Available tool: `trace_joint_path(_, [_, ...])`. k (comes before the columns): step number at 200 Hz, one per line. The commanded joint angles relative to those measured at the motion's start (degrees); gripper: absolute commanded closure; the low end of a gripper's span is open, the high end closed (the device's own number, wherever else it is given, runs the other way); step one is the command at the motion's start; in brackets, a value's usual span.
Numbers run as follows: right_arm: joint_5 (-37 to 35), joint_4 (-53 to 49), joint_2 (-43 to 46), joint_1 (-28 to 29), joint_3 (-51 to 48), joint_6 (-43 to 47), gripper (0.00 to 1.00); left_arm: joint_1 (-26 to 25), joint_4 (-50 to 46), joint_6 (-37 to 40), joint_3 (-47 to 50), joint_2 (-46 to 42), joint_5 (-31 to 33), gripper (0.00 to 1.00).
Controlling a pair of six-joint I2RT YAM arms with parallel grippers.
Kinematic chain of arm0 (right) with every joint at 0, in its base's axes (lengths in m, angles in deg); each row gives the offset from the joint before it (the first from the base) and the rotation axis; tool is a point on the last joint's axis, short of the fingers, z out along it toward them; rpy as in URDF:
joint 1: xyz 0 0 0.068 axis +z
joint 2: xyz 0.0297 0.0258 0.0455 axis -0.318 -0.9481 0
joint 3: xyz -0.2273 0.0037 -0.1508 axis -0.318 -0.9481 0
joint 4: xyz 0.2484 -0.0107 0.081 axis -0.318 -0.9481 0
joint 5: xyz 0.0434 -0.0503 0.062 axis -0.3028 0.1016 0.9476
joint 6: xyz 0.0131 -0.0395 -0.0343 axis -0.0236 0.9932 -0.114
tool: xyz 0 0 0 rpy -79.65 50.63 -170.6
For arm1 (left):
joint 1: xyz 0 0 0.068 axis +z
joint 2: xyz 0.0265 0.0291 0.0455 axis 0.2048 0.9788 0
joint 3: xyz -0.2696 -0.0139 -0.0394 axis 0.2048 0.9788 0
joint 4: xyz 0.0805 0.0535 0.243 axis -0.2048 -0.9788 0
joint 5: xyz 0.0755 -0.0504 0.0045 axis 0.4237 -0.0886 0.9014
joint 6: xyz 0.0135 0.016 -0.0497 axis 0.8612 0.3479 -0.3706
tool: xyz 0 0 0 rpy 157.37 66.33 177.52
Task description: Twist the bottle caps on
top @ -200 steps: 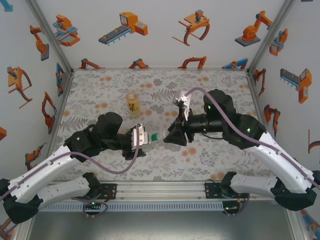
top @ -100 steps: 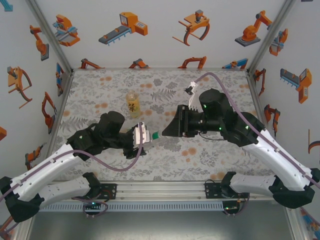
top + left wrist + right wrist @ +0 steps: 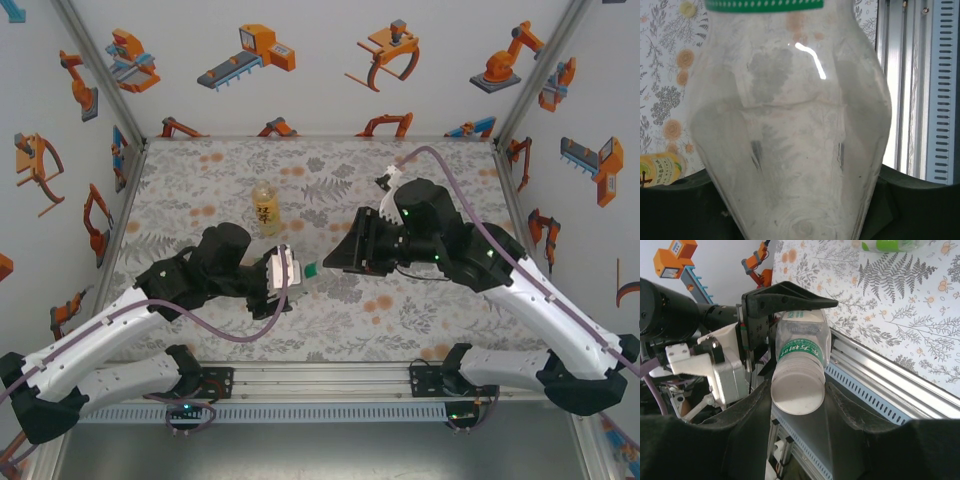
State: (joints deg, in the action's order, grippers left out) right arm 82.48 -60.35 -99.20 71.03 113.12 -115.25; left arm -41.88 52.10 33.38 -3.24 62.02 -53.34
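Left fingers (image 3: 297, 277): closed on the body of the clear bottle (image 3: 790, 130), holding it on its side above the tabletop (image 3: 200, 170), neck pointing at the other arm
Clear bottle: hanging in the air between the two arms over the near half of the tabletop, with a green label (image 3: 799, 351) around its upper part
White cap (image 3: 797, 392): sitting on the neck of the clear bottle
Right fingers (image 3: 332, 263): pressed against the white cap from both sides, gripping it
Amber bottle (image 3: 264, 207): standing upright on the tabletop beyond the left fingers, yellow label showing, well apart from both arms
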Motion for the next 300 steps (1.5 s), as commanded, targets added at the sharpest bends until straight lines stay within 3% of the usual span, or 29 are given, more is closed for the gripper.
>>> trace_joint_path(1, [-2.0, 1.0, -1.1, -0.1, 0.0, -0.9, 1.0, -0.5, 1.9, 1.1, -1.1, -1.0, -1.3, 0.34])
trace_joint_path(48, [-3.9, -0.9, -1.7, -0.2, -1.1, 1.4, 1.0, -0.5, 1.9, 1.2, -0.8, -1.1, -1.2, 0.23])
trace_joint_path(175, [-18.2, -23.5, -14.0, -2.9, 9.9, 21.5, 1.0, -0.5, 2.0, 0.5, -0.2, -2.1, -0.5, 0.18])
trace_joint_path(249, [-16.2, -24.3, -22.5, -16.6, 18.9, 31.9, 1.0, -0.5, 1.7, 0.0, 0.7, -3.4, 0.4, 0.18])
trace_joint_path(300, [-15.6, -26.2, -34.4, -24.3, 32.6, 38.4, 1.0, -0.5, 1.3, -0.5, 1.5, -4.6, 1.0, 0.17])
